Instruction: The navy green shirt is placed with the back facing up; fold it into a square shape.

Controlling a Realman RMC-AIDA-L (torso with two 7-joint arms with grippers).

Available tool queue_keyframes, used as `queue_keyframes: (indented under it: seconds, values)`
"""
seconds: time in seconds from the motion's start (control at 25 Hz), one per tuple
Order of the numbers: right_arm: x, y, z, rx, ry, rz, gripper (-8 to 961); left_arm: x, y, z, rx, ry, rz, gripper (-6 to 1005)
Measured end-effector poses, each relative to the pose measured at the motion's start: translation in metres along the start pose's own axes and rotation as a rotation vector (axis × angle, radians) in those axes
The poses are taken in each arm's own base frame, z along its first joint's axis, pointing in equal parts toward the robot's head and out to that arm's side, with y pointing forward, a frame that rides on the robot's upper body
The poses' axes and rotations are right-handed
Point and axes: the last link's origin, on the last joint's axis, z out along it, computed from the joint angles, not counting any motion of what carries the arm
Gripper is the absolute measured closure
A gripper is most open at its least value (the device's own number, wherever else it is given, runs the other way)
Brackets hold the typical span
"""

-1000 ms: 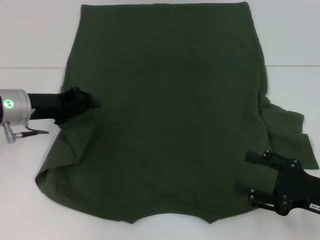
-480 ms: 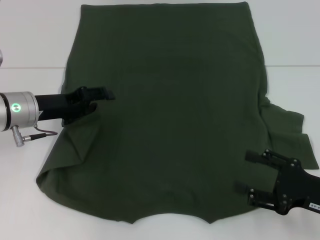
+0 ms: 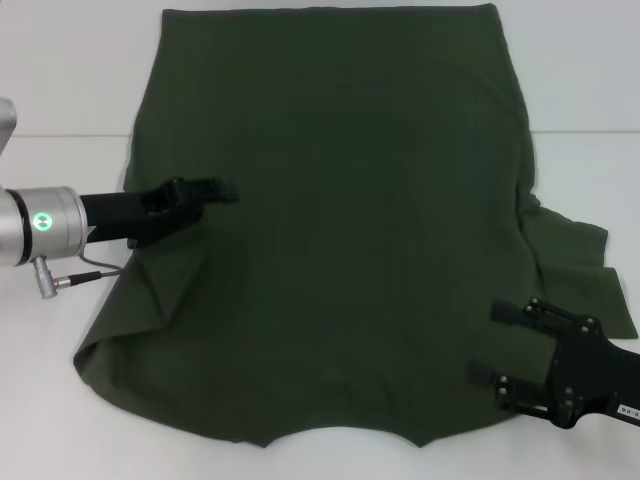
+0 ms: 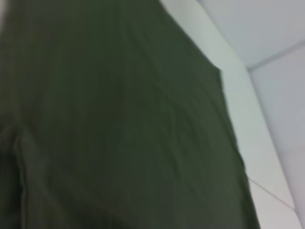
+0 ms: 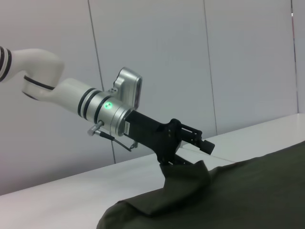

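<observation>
The navy green shirt (image 3: 340,200) lies spread on the white table, hem at the far side and curved neckline at the near edge. My left gripper (image 3: 212,196) reaches in over the shirt's left edge, where the sleeve is folded inward and rumpled. In the right wrist view the left gripper (image 5: 202,138) hangs open above the table, and a peak of cloth (image 5: 178,171) rises against its underside. My right gripper (image 3: 492,345) is open at the shirt's near right, beside the spread right sleeve (image 3: 580,260). The left wrist view shows shirt cloth (image 4: 119,119), with the white table and pale wall at the right.
The white table (image 3: 60,100) shows bare on both sides of the shirt and along the near left corner. A pale wall (image 5: 190,57) stands behind the table.
My left gripper has moved right over the shirt, and its fingers have opened, the lower one still against the bunched sleeve cloth. The right gripper has stayed in place.
</observation>
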Motion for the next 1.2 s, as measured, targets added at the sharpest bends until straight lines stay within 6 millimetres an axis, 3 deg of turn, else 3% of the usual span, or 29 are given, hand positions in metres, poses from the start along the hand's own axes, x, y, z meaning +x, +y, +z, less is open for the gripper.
queue_keyframes:
  seconds: [0.32,0.72,1.04,1.2]
  values:
    - [-0.001,0.0,0.001,0.0,-0.003,-0.002,96,0.0,0.017,-0.001,-0.1,-0.021,-0.004,253]
    - [-0.001,0.0,0.003,-0.005,-0.005,-0.008,96,-0.002,-0.012,0.003,0.079,0.014,-0.021,255]
    - [-0.002,-0.001,0.003,-0.004,-0.006,-0.01,96,-0.005,-0.008,0.003,0.054,-0.002,-0.028,256]
    - [-0.002,-0.001,0.003,0.0,-0.007,-0.009,96,-0.003,-0.016,-0.007,0.069,0.004,-0.018,257]
